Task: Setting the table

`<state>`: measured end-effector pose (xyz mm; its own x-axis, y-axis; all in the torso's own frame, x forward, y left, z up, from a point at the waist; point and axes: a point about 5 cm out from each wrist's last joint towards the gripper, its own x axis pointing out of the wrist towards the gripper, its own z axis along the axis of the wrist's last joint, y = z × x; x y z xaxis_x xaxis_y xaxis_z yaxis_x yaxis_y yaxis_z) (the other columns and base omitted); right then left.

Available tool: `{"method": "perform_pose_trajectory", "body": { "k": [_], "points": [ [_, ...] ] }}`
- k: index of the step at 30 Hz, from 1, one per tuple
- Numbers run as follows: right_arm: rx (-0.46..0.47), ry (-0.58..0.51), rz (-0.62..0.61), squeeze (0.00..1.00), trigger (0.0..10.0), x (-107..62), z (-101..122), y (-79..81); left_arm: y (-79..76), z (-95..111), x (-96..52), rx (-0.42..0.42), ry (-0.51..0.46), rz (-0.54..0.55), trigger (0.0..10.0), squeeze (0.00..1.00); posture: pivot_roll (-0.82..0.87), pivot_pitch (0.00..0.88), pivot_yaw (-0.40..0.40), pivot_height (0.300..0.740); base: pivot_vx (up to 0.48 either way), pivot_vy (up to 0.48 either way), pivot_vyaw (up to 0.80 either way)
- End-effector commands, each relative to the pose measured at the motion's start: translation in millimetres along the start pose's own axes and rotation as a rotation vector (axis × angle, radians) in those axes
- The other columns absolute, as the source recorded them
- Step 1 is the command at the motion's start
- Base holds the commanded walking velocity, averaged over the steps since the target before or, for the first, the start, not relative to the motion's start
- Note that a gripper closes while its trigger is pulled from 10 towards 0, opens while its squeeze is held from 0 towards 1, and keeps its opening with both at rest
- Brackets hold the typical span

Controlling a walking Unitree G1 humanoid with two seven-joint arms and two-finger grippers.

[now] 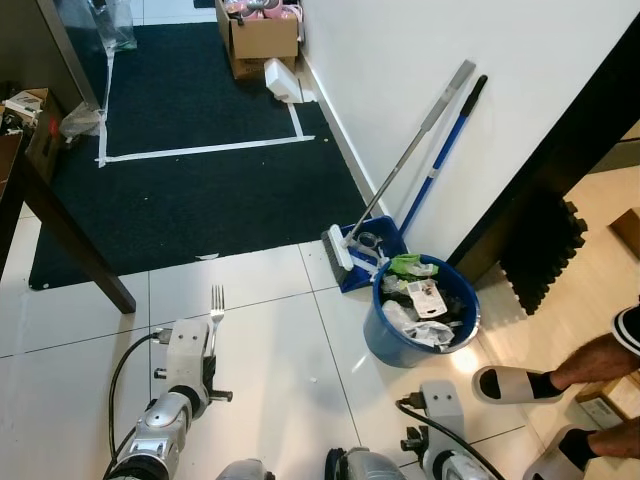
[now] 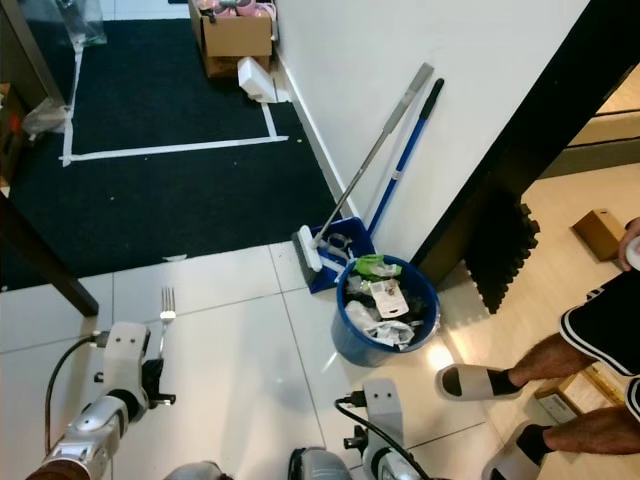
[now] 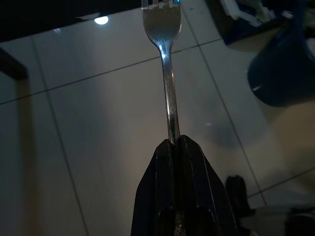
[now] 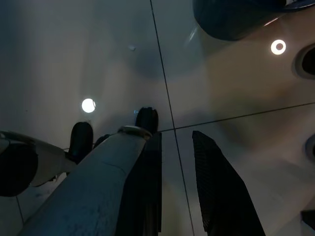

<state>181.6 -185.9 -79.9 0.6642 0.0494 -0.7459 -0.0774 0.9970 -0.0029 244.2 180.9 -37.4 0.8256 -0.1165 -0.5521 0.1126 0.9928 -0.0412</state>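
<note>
Steel fork (image 3: 167,83), four tines, slim handle | left claw (image 3: 176,142) pinching handle | right claw (image 4: 177,162) parted

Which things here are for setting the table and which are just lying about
For the job:
- fork, clamped by its handle in the left gripper
- dark table, at the robot's left

Just lying about:
- blue bin full of rubbish
- broom and blue dustpan against the wall
- cardboard box
- a person's sandalled feet

The right gripper hangs open, idle.
</note>
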Motion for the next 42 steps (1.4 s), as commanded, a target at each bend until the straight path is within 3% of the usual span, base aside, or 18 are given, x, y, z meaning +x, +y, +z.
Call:
{"method": "perform_pose_trajectory", "body": {
  "k": [1, 13, 27, 34, 39, 42],
  "points": [
    [-0.012, 0.030, 0.005, 0.00, 10.0, -2.8, -9, -1.5, -4.5, -7, -1.4, 0.004, 0.026, -0.011, 10.0, 0.00, 0.06, 0.064, 0.007, 0.740, 0.000, 0.000, 0.80],
    [-0.030, 0.052, 0.026, 0.00, 10.0, -4.4, -17, 4.8, -5.9, -11, -2.5, 0.003, 0.032, -0.007, 10.0, 0.00, 0.06, 0.063, 0.005, 0.740, 0.000, 0.000, 0.80],
    [-0.031, 0.098, 0.001, 0.00, 10.0, -4.9, -18, -6.0, -10.8, -10, -1.0, 0.000, 0.036, -0.035, 10.0, 0.00, 0.05, 0.043, 0.005, 0.740, 0.000, 0.000, 0.80],
    [-0.030, 0.114, 0.009, 0.00, 10.0, -2.8, -20, 7.6, -11.9, -11, -1.3, -0.003, 0.047, -0.054, 10.0, 0.00, 0.05, 0.041, 0.005, 0.740, 0.000, 0.000, 0.80],
    [-0.029, 0.124, 0.017, 0.00, 10.0, -3.2, -24, 15.3, -15.7, -16, -2.1, -0.004, 0.076, -0.084, 10.0, 0.00, 0.05, 0.043, 0.005, 0.740, 0.000, 0.000, 0.80],
    [-0.024, 0.142, 0.015, 0.00, 10.0, -6.8, -33, 13.0, -18.6, -27, -4.2, 0.023, 0.160, -0.106, 10.0, 0.00, 0.05, 0.048, 0.005, 0.740, 0.000, 0.000, 0.80]
  ]
}}
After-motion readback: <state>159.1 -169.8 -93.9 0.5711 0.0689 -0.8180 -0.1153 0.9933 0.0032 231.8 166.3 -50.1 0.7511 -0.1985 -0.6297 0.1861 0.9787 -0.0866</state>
